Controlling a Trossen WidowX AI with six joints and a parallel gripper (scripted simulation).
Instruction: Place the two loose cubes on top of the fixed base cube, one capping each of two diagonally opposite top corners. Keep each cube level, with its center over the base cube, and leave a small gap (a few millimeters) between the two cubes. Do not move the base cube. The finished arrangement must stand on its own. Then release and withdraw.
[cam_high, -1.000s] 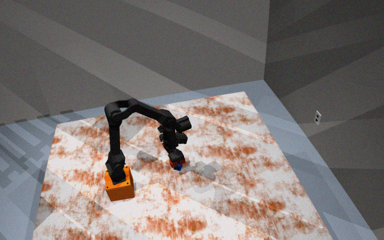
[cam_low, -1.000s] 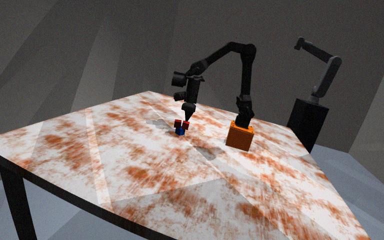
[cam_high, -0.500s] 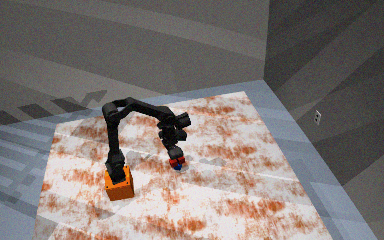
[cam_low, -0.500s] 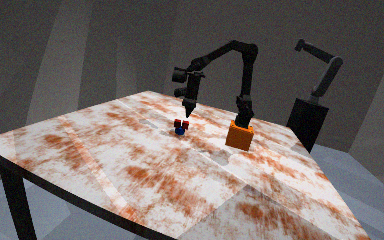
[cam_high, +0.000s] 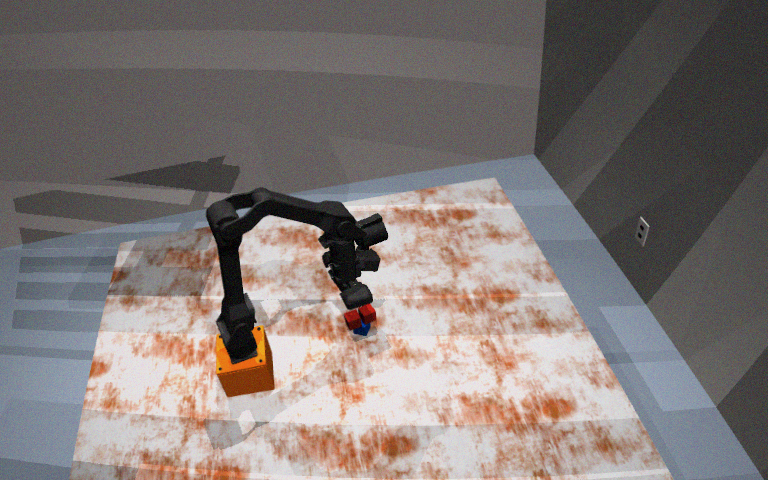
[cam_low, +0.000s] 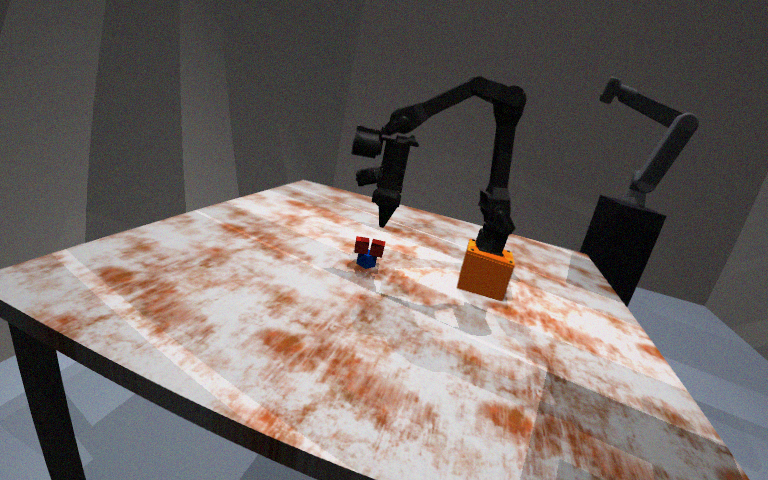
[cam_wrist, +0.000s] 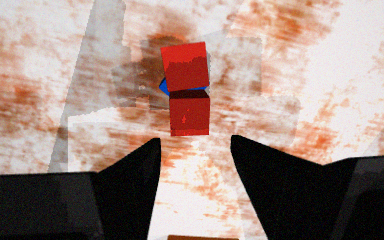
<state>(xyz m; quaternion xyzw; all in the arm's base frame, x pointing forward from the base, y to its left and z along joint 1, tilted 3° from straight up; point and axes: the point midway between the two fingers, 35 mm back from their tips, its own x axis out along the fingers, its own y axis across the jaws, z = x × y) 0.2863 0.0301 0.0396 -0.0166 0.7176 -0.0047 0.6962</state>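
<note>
Claw apart, toward twelve o'clock in top view. Red cubes cap blue base, apparently balancing.

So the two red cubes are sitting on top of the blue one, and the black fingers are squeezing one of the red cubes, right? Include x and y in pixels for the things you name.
Not quite: the fingers (cam_low: 383, 225) stand apart with nothing between them, as the wrist view shows.
</note>
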